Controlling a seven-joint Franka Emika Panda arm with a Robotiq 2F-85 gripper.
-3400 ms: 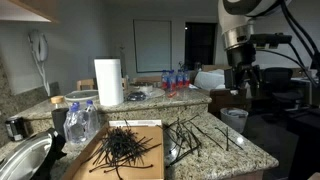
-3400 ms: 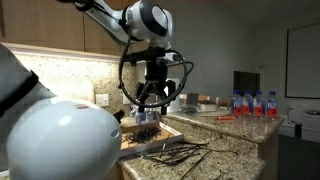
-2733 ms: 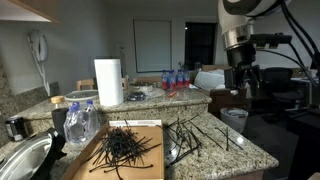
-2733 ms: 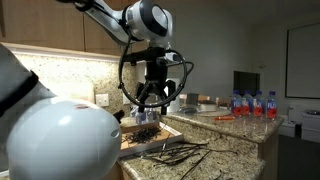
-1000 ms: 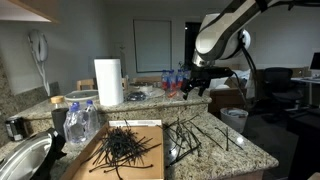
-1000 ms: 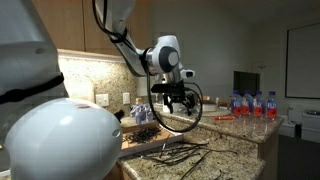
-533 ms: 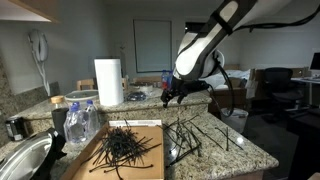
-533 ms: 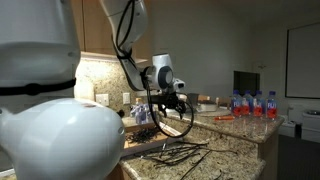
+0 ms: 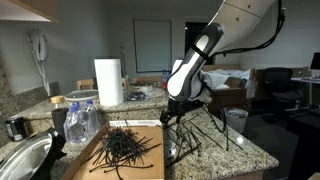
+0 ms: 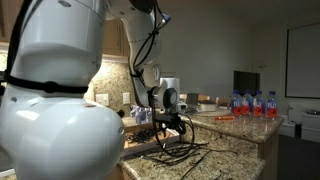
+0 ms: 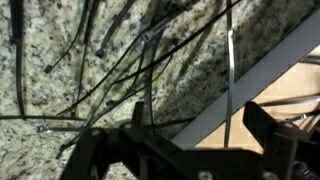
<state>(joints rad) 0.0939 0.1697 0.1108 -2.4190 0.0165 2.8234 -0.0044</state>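
On the speckled granite countertop (image 9: 245, 150), the gripper (image 9: 172, 118) hangs low over a scatter of loose black cable ties (image 9: 203, 134). Its tips are just above them, near the scatter's edge that faces the cardboard tray (image 9: 150, 125). In both exterior views the arm bends down steeply from above, with the gripper (image 10: 170, 130) close over the loose black cable ties (image 10: 182, 152), which fan out across the stone in crossing lines.

The wrist view looks straight down. The gripper (image 11: 185, 152) is spread wide, one finger (image 11: 98, 156) at the lower left and the other at the lower right, with nothing caught between them. Below lie the loose black cable ties (image 11: 130, 68), long thin strips overlapping on the countertop (image 11: 55, 95), some with their small square heads showing. Whether the fingertips touch any strip cannot be told. A pale straight edge (image 11: 262, 72) cuts diagonally across the right of this view, and one tie crosses over it.

Just beside the scatter, the cardboard tray holds a second, denser heap of ties (image 9: 124, 148), apart from those on the stone. Further along the counter stand a white paper towel roll (image 9: 108, 82) and some clear plastic bottles (image 9: 80, 120), with a metal bowl (image 9: 20, 160) at the near corner. A row of capped water bottles (image 10: 250, 103) stands on the ledge behind, well apart from the gripper.
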